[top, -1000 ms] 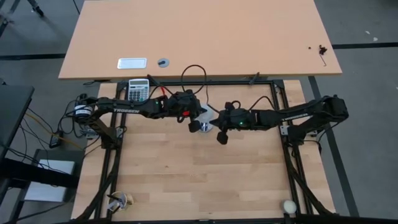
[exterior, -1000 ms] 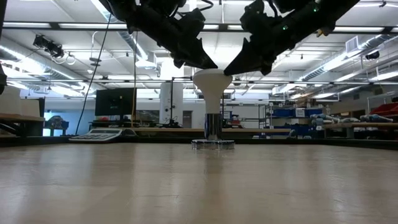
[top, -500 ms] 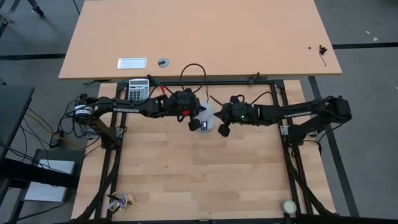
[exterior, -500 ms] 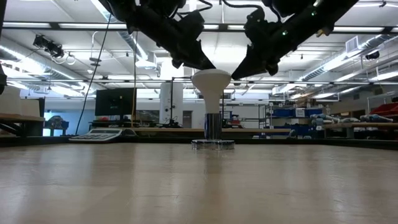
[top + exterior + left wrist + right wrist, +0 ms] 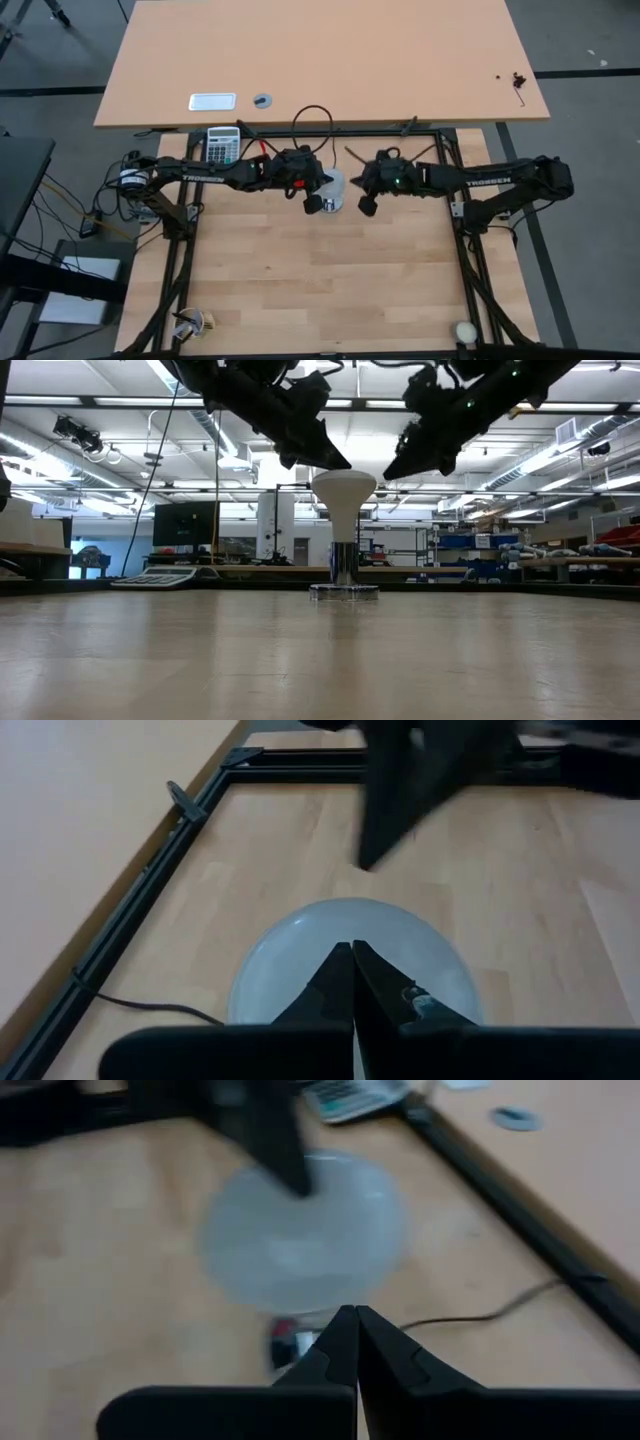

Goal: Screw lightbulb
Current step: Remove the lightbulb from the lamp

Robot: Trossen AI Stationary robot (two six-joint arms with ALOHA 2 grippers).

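Bench-centre, we see the lightbulb (image 5: 343, 495) upright in its socket (image 5: 343, 591); right gripper (image 5: 393, 470) has pulled away, left gripper (image 5: 340, 460) stays, both fingers closed, empty.

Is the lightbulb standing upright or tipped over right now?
Upright. In the low view the lightbulb stands with its dome up and narrow base straight down in the socket.

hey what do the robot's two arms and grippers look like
Both arms, left and right, are dark and slim with white TROSSEN lettering. The left wrist has red parts, the right a green light. Each gripper, left and right, has two black tapered fingers.
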